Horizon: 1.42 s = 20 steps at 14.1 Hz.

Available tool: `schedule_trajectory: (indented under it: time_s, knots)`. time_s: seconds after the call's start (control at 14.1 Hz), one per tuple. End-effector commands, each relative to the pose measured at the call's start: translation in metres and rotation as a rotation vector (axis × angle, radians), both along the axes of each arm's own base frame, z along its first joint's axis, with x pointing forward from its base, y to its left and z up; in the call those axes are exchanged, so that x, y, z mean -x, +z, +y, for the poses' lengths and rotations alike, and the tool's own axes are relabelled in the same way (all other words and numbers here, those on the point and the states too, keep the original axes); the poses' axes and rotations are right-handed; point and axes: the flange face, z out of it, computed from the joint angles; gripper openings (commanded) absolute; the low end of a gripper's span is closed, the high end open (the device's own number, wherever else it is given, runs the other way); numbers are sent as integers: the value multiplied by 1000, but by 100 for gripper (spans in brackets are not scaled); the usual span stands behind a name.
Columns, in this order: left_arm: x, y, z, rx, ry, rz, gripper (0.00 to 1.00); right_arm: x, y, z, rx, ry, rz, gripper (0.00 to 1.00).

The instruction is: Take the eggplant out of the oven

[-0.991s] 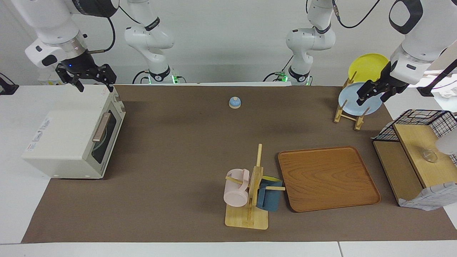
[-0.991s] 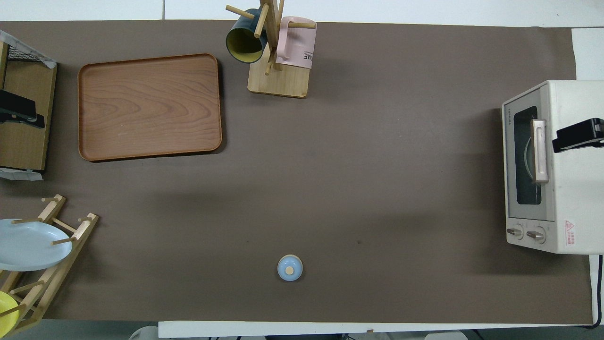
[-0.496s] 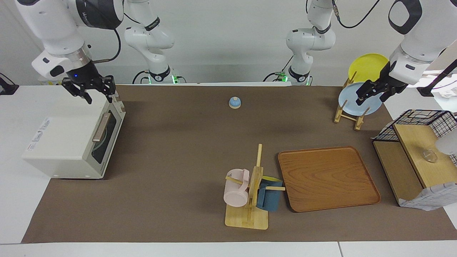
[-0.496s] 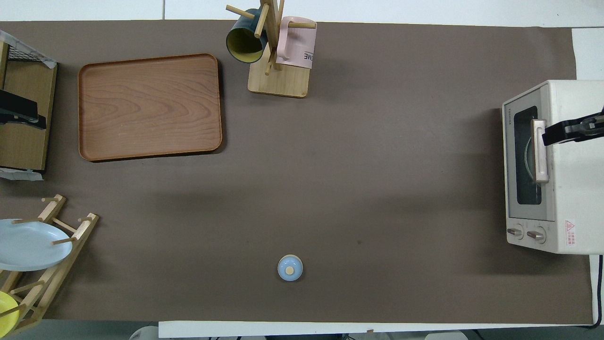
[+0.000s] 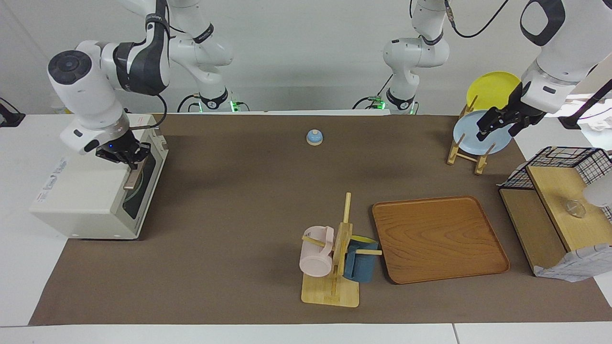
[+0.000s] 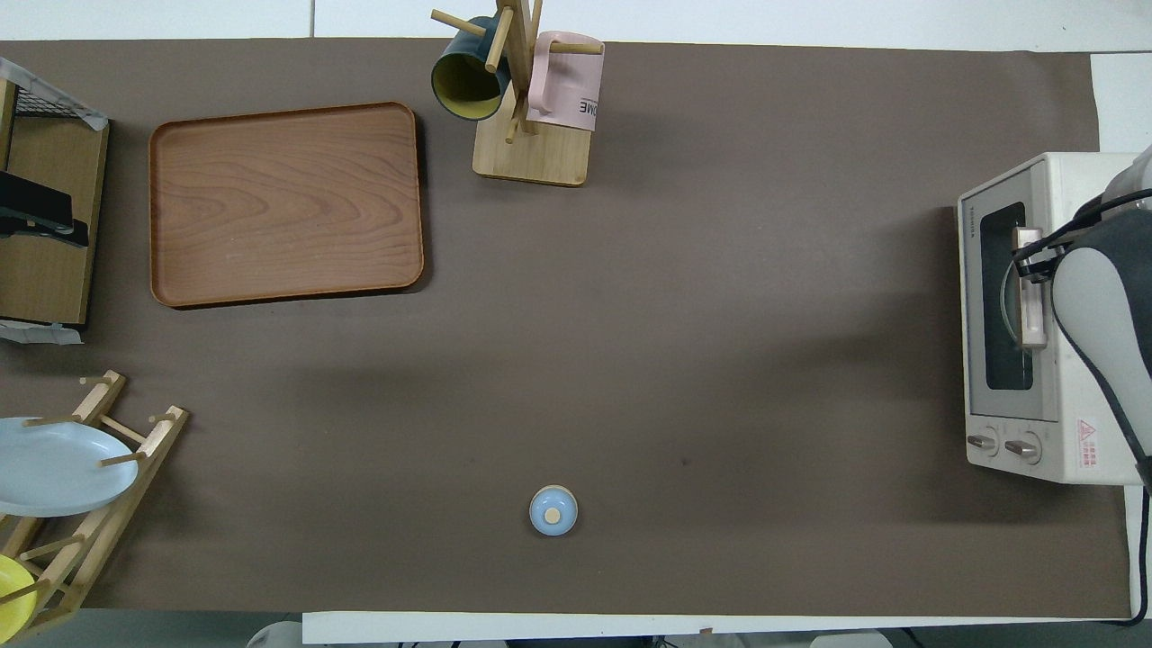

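The cream-white oven (image 5: 91, 191) stands at the right arm's end of the table with its door closed; it also shows in the overhead view (image 6: 1084, 189). The eggplant is hidden; only a pale round shape shows through the dark door glass. My right gripper (image 5: 130, 157) is down at the metal bar handle (image 5: 135, 174). In the overhead view the right gripper (image 6: 1030, 259) lies over the handle (image 6: 1032, 315). My left gripper (image 5: 497, 130) is open and empty and waits by the shelf.
A wooden tray (image 5: 440, 239) and a mug tree (image 5: 334, 258) with a pink and a blue mug lie farther from the robots. A small blue bell (image 5: 314, 137) sits mid-table near the robots. A shelf with a wire basket (image 5: 559, 191) stands at the left arm's end.
My right arm has come down from above the oven's top to the door handle. The left arm has barely moved. The oven door has stayed closed.
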Motion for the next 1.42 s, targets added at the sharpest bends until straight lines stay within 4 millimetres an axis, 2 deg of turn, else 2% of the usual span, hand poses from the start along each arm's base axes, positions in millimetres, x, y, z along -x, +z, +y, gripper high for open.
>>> schedule_trajectory:
  time_s: [0.0, 0.07, 0.21, 0.35, 0.57, 0.64, 0.71, 0.78, 0.85, 0.92, 0.99, 1.06, 1.2, 1.35]
  knots:
    - [8, 2, 1, 0, -3, 12, 100, 1, -27, 7, 2, 46, -9, 0]
    - [7, 2, 1, 0, -2, 10, 100, -4, -38, 16, 2, 40, -27, 0]
    - [8, 1, 1, 0, -2, 12, 100, -20, -68, 61, 1, 20, -48, 0]
    - [8, 2, 1, 0, -2, 10, 100, -33, -100, 92, -15, 12, -70, 0]
    - [8, 2, 1, 0, -2, 12, 100, -44, -152, 113, -27, -21, -76, 0]
    - [8, 1, 1, 0, -2, 12, 100, -45, -159, 131, -30, -29, -88, 0]
    - [8, 1, 1, 0, -2, 12, 100, -44, -159, 143, -28, -50, -94, 2]
    - [8, 2, 1, 0, -2, 10, 100, -44, -155, 159, -27, -66, -98, 9]
    - [8, 1, 1, 0, -2, 12, 100, -46, -146, 176, -36, -87, -97, 24]
    - [8, 2, 1, 0, -2, 10, 100, -46, -137, 183, -59, -129, -82, 43]
    - [8, 2, 1, 0, -2, 10, 100, -44, -123, 182, -68, -145, -80, 53]
    - [8, 2, 1, 0, -2, 10, 100, -38, -106, 177, -58, -152, -66, 56]
    - [8, 2, 1, 0, -2, 10, 100, -21, -87, 166, -23, -181, 10, 58]
    - [7, 2, 1, 0, -2, 9, 100, -16, -89, 144, 16, -219, 52, 58]
